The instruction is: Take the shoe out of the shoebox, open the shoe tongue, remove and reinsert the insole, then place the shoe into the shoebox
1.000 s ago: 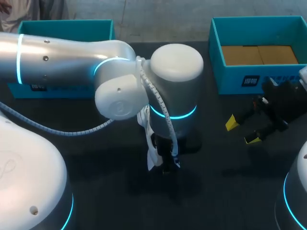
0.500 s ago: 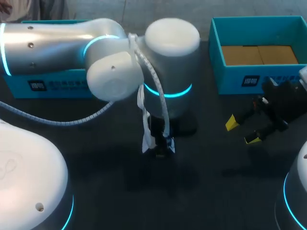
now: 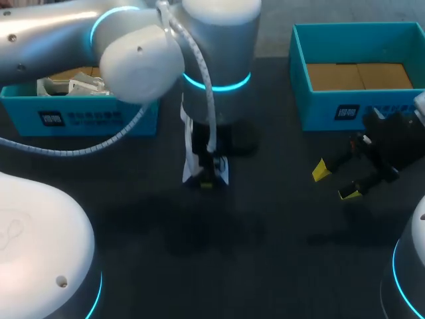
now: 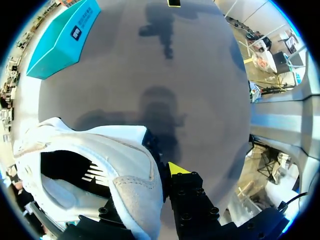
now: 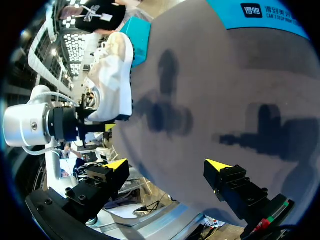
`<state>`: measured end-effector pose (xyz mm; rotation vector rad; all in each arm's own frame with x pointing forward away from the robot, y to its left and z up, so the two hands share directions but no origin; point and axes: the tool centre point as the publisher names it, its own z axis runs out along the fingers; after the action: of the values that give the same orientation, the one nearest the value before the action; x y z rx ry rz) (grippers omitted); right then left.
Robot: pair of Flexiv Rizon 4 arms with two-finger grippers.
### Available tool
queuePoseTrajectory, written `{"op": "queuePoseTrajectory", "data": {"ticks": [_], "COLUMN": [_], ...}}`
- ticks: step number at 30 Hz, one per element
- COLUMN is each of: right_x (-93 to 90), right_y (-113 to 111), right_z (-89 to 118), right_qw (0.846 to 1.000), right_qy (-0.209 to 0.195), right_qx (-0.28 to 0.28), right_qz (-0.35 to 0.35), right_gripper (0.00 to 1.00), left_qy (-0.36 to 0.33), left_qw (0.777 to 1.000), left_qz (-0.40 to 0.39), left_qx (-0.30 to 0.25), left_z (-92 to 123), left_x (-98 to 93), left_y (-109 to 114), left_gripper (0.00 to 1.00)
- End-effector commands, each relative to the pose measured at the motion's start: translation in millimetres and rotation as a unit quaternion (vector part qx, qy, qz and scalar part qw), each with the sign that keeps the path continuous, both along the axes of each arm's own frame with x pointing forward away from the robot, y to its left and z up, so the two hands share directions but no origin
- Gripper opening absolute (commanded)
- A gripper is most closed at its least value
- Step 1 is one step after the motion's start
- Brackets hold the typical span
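Note:
A white shoe (image 3: 188, 158) hangs over the dark table, sole down, with my left gripper (image 3: 206, 175) shut on its upper edge. In the left wrist view the shoe (image 4: 95, 165) shows its dark inside, and its wall sits between the fingers of that gripper (image 4: 162, 176). From the right wrist view the shoe (image 5: 114, 75) is seen hanging off to the side, well ahead of my right gripper (image 5: 167, 165). That right gripper (image 3: 335, 181) stands open near the table's right edge with nothing in it. The teal shoebox (image 3: 80, 114) at the back left holds white paper.
A second teal box (image 3: 358, 106) with a brown cardboard floor stands at the back right, just beyond my right gripper. My left arm's big elbow (image 3: 139, 63) overhangs the left shoebox. Bare dark table (image 3: 265, 232) lies in front.
My left arm has carried the shoe away from the table's front, toward the back and slightly left. The right arm has kept still.

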<state>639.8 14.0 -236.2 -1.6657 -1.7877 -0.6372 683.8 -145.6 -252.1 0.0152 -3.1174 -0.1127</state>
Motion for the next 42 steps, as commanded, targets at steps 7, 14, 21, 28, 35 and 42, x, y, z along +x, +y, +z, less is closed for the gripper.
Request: {"op": "queuePoseTrajectory", "data": {"ticks": [7, 14, 21, 28, 35, 42], "right_x": [-1.5, -1.5, -1.5, -1.5, -1.5, -1.5], "right_y": [0.5, 0.5, 0.5, 0.5, 0.5, 0.5], "right_z": [-0.1, -0.1, -0.1, -0.1, -0.1, -0.1], "right_qw": [1.000, 1.000, 1.000, 1.000, 1.000, 1.000], "right_qy": [-0.001, -0.001, -0.001, -0.001, -0.001, -0.001], "right_qx": [-0.002, -0.002, -0.002, -0.002, -0.002, -0.002], "right_qz": [-0.001, -0.001, -0.001, -0.001, -0.001, -0.001], "right_gripper": [1.00, 1.00, 1.00, 1.00, 1.00, 1.00], "left_qy": [-0.015, 0.003, 0.003, 0.003, -0.009, -0.024], "left_qw": [1.000, 1.000, 1.000, 1.000, 1.000, 1.000], "left_qz": [0.004, -0.013, -0.013, -0.013, 0.005, 0.012], "left_qx": [-0.006, -0.006, -0.006, -0.006, -0.005, -0.009], "left_z": [44.1, 57.6, 57.6, 57.6, 85.9, 111.6], "left_x": [20.3, 25.7, 25.7, 25.7, 59.1, 78.5], "left_y": [28.2, 34.8, 34.8, 34.8, 78.4, 125.6], "left_gripper": [0.00, 0.00, 0.00, 0.00, 0.00, 0.00]}}
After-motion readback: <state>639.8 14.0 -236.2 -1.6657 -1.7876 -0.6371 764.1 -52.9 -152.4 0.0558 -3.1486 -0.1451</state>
